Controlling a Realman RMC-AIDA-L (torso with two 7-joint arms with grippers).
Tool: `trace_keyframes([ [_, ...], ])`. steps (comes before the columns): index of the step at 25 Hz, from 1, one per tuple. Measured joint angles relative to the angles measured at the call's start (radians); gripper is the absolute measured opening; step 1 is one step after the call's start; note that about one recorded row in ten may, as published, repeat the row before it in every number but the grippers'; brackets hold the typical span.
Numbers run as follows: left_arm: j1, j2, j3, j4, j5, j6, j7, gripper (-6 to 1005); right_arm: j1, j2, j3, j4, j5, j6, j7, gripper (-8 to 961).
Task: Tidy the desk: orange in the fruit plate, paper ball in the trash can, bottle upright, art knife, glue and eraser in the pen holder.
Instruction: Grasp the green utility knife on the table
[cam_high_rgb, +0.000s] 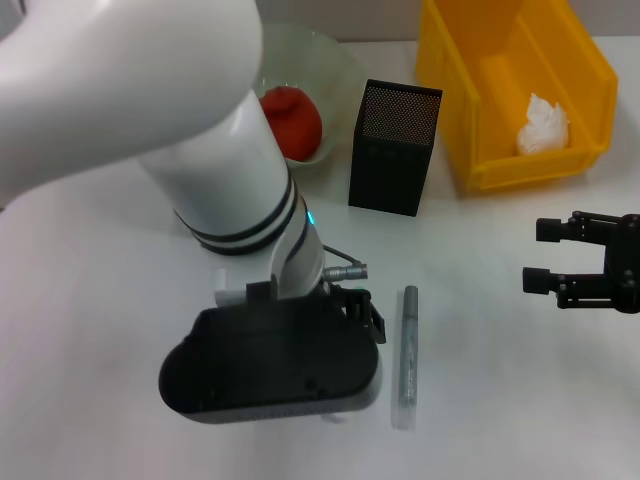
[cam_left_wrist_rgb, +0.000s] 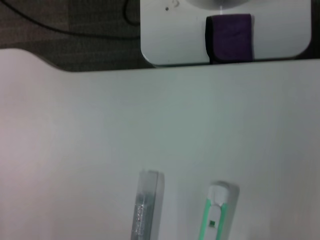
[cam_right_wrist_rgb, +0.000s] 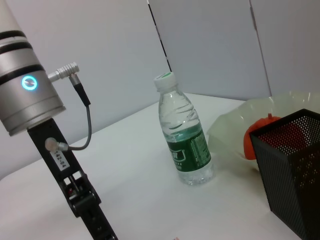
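The orange (cam_high_rgb: 291, 119) lies in the pale-green fruit plate (cam_high_rgb: 322, 60). The paper ball (cam_high_rgb: 543, 125) rests inside the yellow trash can (cam_high_rgb: 470, 90). The bottle (cam_right_wrist_rgb: 184, 135) stands upright on the table beside the fruit plate (cam_right_wrist_rgb: 232, 125). A grey art knife (cam_high_rgb: 408, 355) lies flat in front of the black mesh pen holder (cam_high_rgb: 393, 148). My left gripper (cam_high_rgb: 365, 312) hangs low just left of the knife. In the left wrist view the art knife (cam_left_wrist_rgb: 146, 210) lies beside the white-and-green glue (cam_left_wrist_rgb: 216, 212). My right gripper (cam_high_rgb: 545, 256) is open at the right, holding nothing. The eraser is out of view.
My left arm (cam_high_rgb: 180, 120) covers much of the table's left and middle in the head view and hides the bottle there. The robot's base (cam_left_wrist_rgb: 225, 30) stands beyond the table's near edge. The pen holder (cam_right_wrist_rgb: 292, 170) sits close to the fruit plate.
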Motion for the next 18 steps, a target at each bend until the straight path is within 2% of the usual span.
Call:
trace_keyframes([
  [6, -0.012, 0.0, 0.035, -0.006, 0.009, -0.024, -0.008, 762, 0.0, 0.0, 0.0, -0.001, -0.001, -0.004, -0.005, 827],
  [11, -0.05, 0.0, 0.077, -0.061, 0.01, -0.053, -0.032, 752, 0.001, 0.0, -0.001, 0.001, -0.002, -0.005, -0.012, 827],
  [18, -0.055, 0.0, 0.1, -0.075, 0.004, -0.09, -0.024, 739, 0.003, 0.002, -0.003, 0.003, -0.002, -0.006, -0.019, 826],
])
